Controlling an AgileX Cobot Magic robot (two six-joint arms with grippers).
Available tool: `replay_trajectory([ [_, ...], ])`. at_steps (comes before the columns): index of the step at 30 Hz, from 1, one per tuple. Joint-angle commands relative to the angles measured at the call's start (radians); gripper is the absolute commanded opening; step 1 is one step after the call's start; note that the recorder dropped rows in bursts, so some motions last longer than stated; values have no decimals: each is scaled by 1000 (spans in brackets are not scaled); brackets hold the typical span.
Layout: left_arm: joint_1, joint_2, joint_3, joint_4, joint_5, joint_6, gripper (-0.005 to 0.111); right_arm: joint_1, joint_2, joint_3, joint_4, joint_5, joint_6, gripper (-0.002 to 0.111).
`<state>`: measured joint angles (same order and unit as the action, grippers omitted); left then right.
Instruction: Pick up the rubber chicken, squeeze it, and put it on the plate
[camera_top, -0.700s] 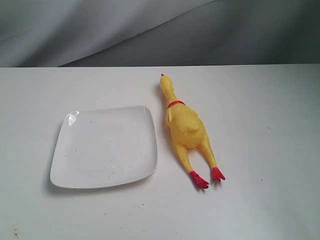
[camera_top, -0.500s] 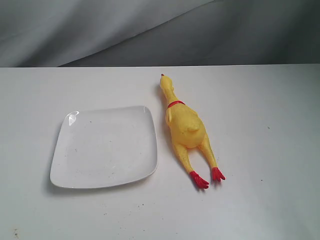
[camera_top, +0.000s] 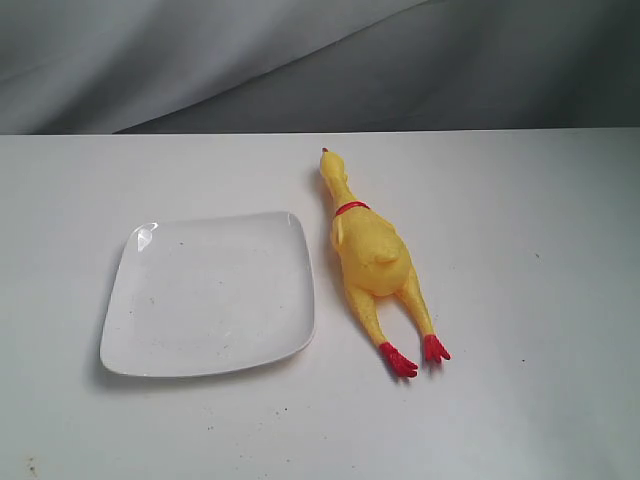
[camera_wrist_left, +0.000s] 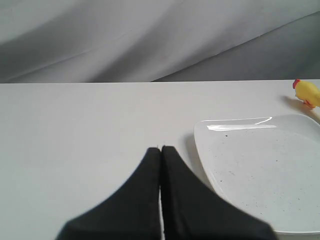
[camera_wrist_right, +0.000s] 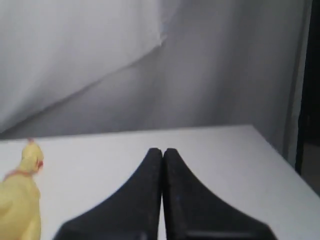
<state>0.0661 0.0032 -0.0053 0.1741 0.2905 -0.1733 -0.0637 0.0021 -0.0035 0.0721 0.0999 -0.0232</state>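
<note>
The yellow rubber chicken (camera_top: 372, 258) lies flat on the white table, head toward the far edge, red feet toward the front, just right of the plate. The glossy white plate (camera_top: 150, 345) sits left of centre with nothing on it. Neither gripper shows in the exterior view. In the left wrist view my left gripper (camera_wrist_left: 160, 148) is shut and holds nothing, beside the plate (camera_wrist_left: 210, 170); the chicken's head (camera_wrist_left: 306, 92) peeks in at the edge. In the right wrist view my right gripper (camera_wrist_right: 162, 150) is shut with nothing in it, apart from the chicken (camera_wrist_right: 20, 200).
The white table (camera_top: 540, 250) ends at a straight far edge against a grey draped cloth backdrop (camera_top: 300, 60). A dark vertical edge (camera_wrist_right: 312, 100) stands beyond the table's side in the right wrist view.
</note>
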Motion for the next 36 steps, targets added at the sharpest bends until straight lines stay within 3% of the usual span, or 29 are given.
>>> replay_trajectory([
  [1,5,-3,5,-9,-2,-6,1,-6,-2,4,54,-316,5,0],
  [5,5,-3,5,-9,-2,-6,1,-6,-2,4,73,-525,3,0],
  [11,5,-3,5,-9,-2,-6,1,-6,-2,4,73,-670,23,0],
  [13,5,-3,5,-9,-2,-6,1,-6,-2,4,73,-718,129,0],
  [15,5,-3,5,-9,-2,-6,1,-6,-2,4,73,-747,386,0],
  [17,5,-3,5,-9,-2,-6,1,-6,-2,4,75,-747,472,0],
  [21,5,-3,5,-9,-2,-6,1,-6,80,-118,-5,-534,470,0],
  [29,5,-3,5,-9,-2,-6,1,-5,503,-619,-286,59,456,0],
  [33,5,-3,5,-9,-2,-6,1,-5,700,-856,-258,357,201,0],
  [36,5,-3,5,-9,-2,-6,1,-5,821,-967,-27,470,-73,0],
])
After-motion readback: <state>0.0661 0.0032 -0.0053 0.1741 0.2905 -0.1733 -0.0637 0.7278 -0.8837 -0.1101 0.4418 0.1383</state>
